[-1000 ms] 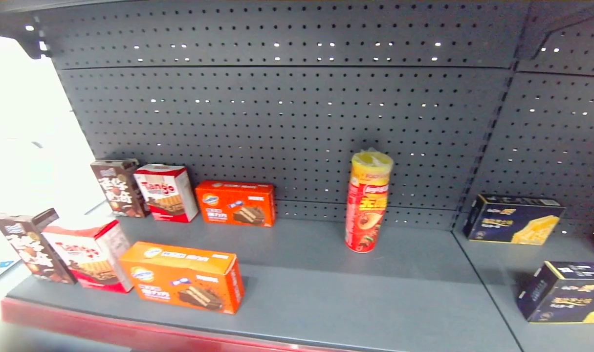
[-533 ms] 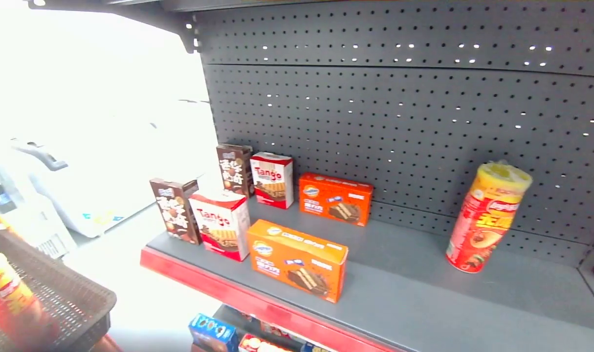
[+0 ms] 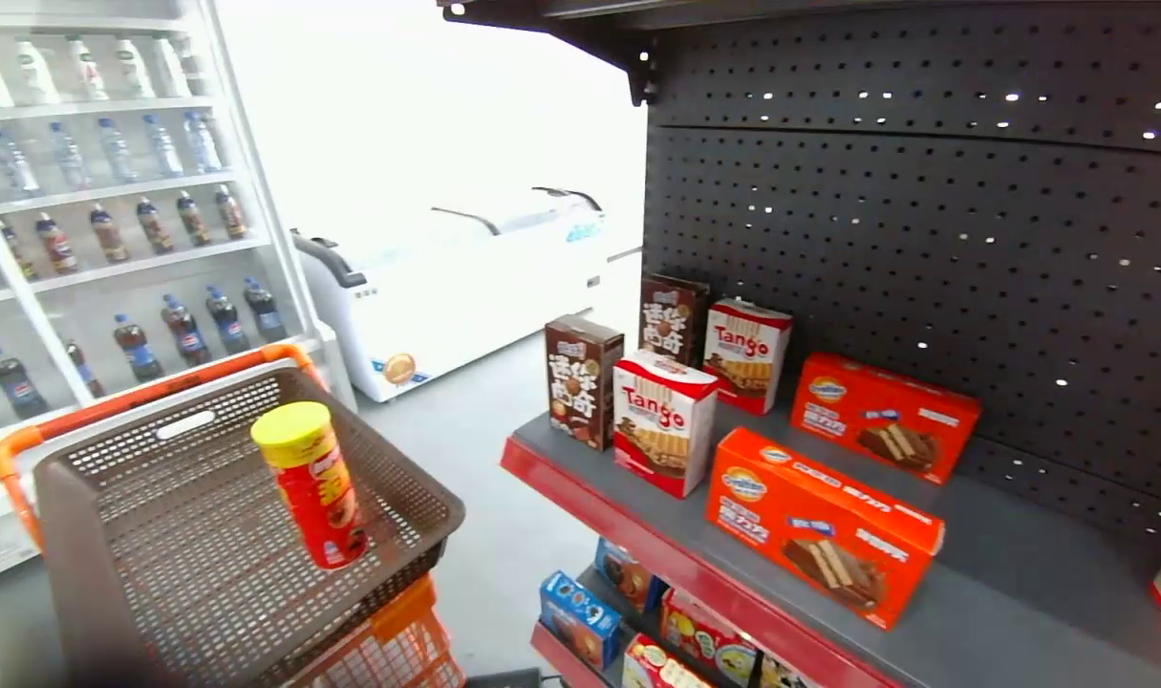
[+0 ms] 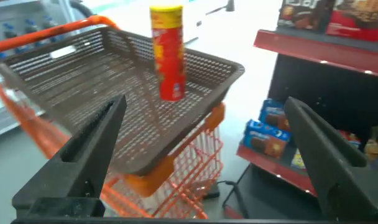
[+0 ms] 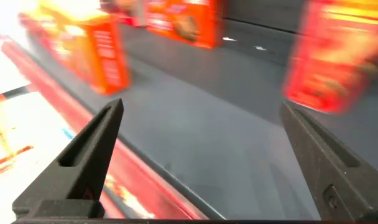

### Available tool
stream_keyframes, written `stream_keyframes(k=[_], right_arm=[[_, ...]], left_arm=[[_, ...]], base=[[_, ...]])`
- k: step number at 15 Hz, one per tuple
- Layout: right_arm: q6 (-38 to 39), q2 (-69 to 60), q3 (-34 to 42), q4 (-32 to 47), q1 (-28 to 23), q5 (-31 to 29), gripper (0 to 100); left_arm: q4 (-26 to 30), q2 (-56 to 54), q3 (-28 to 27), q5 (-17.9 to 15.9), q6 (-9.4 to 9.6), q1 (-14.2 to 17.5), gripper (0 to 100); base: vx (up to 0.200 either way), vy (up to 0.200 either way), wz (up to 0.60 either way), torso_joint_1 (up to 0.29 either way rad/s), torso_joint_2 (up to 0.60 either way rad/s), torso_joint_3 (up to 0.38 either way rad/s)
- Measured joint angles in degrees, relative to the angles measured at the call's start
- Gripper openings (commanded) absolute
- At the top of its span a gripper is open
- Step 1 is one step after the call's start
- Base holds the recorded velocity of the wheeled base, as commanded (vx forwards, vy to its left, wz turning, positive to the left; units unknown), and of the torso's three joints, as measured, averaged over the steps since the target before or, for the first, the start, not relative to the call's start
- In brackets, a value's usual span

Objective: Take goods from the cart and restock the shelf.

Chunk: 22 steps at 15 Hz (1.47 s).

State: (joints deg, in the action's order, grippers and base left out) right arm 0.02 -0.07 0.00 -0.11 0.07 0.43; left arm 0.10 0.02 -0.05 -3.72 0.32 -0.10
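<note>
The left end effector (image 4: 204, 102) is released, its two fingers spread wide and holding nothing. Straight ahead of it, framed between the fingers but well apart from them, the chip can (image 4: 167, 53) stands upright in the cart's brown basket (image 4: 226, 65). The wide spread looks suited to taking the can's round body from both sides.

The right end effector (image 5: 201, 106) is likewise released and empty, hanging over the bare grey shelf (image 5: 226, 130). Beyond one of its fingers a second can (image 5: 338, 56) stands on the shelf, and beyond the other sits an orange box (image 5: 92, 43). The open stretch between them seems a likely place for the cart's can. The step in hand appears to be the approach to the cart, and the grasp is not yet made.
</note>
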Motion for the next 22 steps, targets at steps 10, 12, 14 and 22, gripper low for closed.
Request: stream_keyframes(k=[10, 12, 14, 22], right_arm=[[0.0, 0.0, 0.0, 0.0, 0.0, 0.0, 100], [0.0, 0.0, 0.0, 0.0, 0.0, 0.0, 100], [0.0, 0.0, 0.0, 0.0, 0.0, 0.0, 100], [0.0, 0.0, 0.0, 0.0, 0.0, 0.0, 100]], left_arm=[[3.0, 6.5, -9.8, -0.3, 4.77, -0.6, 100], [3.3, 14.3, -14.4, -0.3, 5.18, -0.7, 100], [3.0, 24.3, -18.1, -0.2, 5.51, -0.7, 100], [-19.7, 66.3, -26.5, -0.2, 6.02, 0.7, 100]], base=[[0.000, 0.000, 0.00, 0.000, 0.00, 0.000], [0.000, 0.000, 0.00, 0.000, 0.00, 0.000], [0.000, 0.000, 0.00, 0.000, 0.00, 0.000], [0.000, 0.000, 0.00, 0.000, 0.00, 0.000]])
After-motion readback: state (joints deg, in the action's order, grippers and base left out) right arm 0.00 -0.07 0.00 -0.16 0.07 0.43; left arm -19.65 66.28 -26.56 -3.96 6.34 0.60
